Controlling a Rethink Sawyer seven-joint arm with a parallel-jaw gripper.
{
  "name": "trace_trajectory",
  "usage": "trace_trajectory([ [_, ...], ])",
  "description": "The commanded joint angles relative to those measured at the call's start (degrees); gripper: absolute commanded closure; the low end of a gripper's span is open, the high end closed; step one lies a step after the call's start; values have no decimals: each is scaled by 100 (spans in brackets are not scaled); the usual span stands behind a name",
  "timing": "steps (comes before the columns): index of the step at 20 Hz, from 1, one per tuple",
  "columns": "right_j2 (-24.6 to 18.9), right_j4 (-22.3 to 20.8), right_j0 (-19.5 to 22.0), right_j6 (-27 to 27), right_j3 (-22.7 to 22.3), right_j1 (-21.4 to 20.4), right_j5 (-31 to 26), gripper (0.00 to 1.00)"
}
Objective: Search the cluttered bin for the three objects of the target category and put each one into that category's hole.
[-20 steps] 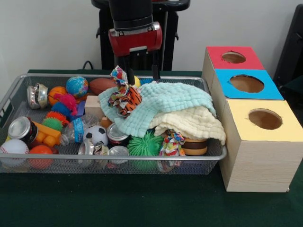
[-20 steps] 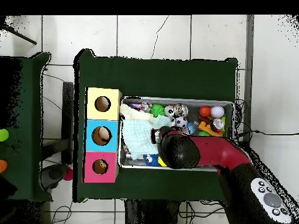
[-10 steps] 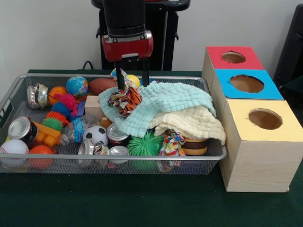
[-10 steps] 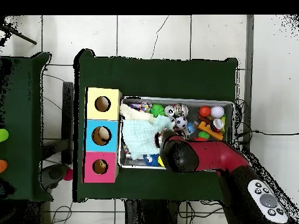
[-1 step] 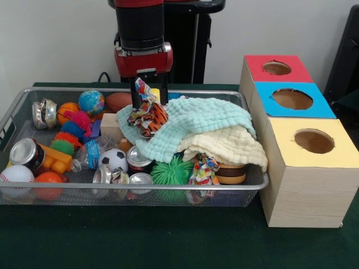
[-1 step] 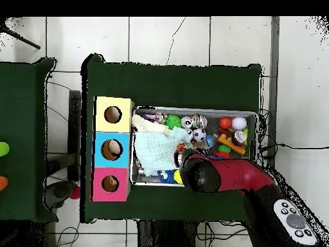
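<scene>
While a red and black robot arm (image 5: 140, 33) reaches down into a wire mesh bin (image 5: 33, 190) of toys, three wooden boxes sit just beside the bin.

Largest to smallest: the green table (image 5: 168, 246) holds the bin and, touching it, a row of boxes with round holes in their tops: yellow (image 5: 314, 162) nearest, blue (image 5: 291, 101) in the middle, red (image 5: 275, 67) farthest. Inside the bin, a mint cloth (image 5: 196, 123) lies over a cream cloth (image 5: 224, 147), covering much of the clutter. Balls, cans and spiky toys fill the other end, among them a soccer ball (image 5: 115, 159) and a globe ball (image 5: 91, 102). The gripper (image 5: 148, 98) stands with its jaws apart, one on each side of a colourful knotted rag toy (image 5: 147, 115) resting on the mint cloth's edge.
</scene>
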State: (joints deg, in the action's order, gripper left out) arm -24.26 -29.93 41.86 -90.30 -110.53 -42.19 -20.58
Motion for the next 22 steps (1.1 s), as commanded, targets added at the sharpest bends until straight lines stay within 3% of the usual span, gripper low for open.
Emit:
trace_trajectory([
  [1,-20,209,119,-686,109,189,269,0],
  [12,-97,309,154,-741,29,168,438,0],
  [22,-330,152,258,-711,-11,189,1187,0],
])
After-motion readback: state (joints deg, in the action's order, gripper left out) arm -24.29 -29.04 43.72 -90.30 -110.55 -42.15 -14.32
